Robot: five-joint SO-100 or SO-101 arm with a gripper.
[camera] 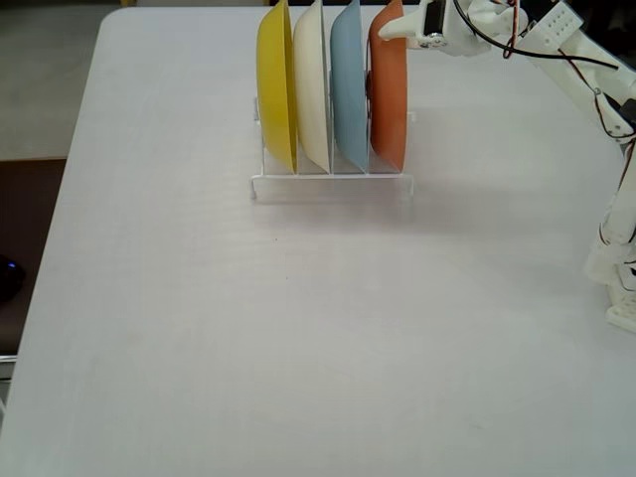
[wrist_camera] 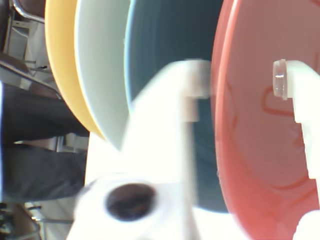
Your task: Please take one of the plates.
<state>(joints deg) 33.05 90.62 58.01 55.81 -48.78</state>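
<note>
At rack's right end | claw straddles orange plate rim, closing | wrist view only

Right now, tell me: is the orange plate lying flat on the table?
No. The orange plate stands on edge in the clear rack, at its right end.
</note>
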